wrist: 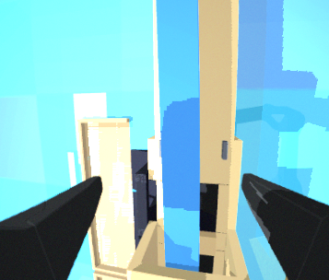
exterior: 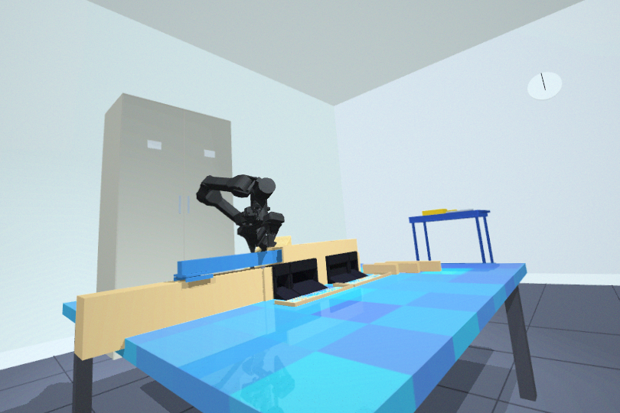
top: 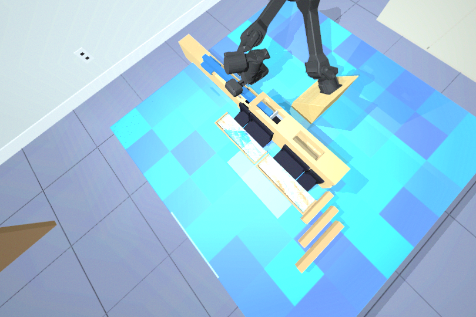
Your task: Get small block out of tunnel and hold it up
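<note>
From left to right in the top view, a long wooden rail (top: 188,46) (exterior: 130,310) (wrist: 217,69) lies at the left end, partly past the edge of the desk (top: 157,125) (exterior: 370,343) (wrist: 19,55). The blue handle (top: 217,67) (exterior: 225,264) (wrist: 178,69) runs along it. Over the handle is the tool (top: 248,82) (exterior: 257,248) (wrist: 172,181), its fingers wide apart, one on either side of the bar, gripping nothing. Two shallow trays (top: 235,143) (exterior: 295,304) (wrist: 86,193) lie in front of dark panels (top: 258,132) (exterior: 300,278) (wrist: 141,203). Next comes the wooden tunnel (top: 290,127) (exterior: 320,248) (wrist: 185,274), with two openings in its top; the handle reaches the left one, where a small pale piece (top: 274,114) shows. I cannot tell where the block is. Three loose rods (top: 318,226) (exterior: 405,266) lie beyond the tunnel's right end.
</note>
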Tool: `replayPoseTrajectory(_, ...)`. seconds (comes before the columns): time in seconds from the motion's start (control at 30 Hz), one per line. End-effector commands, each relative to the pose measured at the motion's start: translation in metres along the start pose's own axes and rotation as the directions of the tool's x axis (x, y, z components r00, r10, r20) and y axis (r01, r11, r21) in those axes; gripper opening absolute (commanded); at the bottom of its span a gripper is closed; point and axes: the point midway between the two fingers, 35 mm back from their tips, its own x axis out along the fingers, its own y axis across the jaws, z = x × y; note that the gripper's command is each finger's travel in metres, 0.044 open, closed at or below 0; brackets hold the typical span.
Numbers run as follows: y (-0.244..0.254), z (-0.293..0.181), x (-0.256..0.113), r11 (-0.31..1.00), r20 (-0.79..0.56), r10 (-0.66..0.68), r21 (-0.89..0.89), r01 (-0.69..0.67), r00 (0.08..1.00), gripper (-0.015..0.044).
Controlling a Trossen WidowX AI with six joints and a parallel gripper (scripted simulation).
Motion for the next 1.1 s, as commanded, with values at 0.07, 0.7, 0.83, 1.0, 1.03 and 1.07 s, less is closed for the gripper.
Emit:
replayPoseTrajectory(0.07, -0.003, -0.021, -0.005, 1.000, 0.009, -0.010, -0.011, 0.010, 1.000, 0.0440)
replayPoseTrajectory(0.7, -0.007, -0.026, 0.020, 1.000, 0.007, -0.010, -0.010, 0.010, 1.000, 0.0440)
replayPoseTrajectory(0.83, -0.009, -0.027, 0.026, 1.000, 0.009, -0.010, -0.010, 0.010, 1.000, 0.0440)
replayPoseTrajectory(1.0, -0.008, -0.025, 0.027, 1.000, 0.013, -0.008, -0.002, 0.008, 1.000, 0.0414)
replayPoseTrajectory(1.03, -0.008, -0.025, 0.027, 1.000, 0.013, -0.008, -0.002, 0.008, 1.000, 0.0387)
replayPoseTrajectory(1.07, -0.008, -0.025, 0.027, 1.000, 0.013, -0.008, -0.002, 0.008, 1.000, 0.0361)
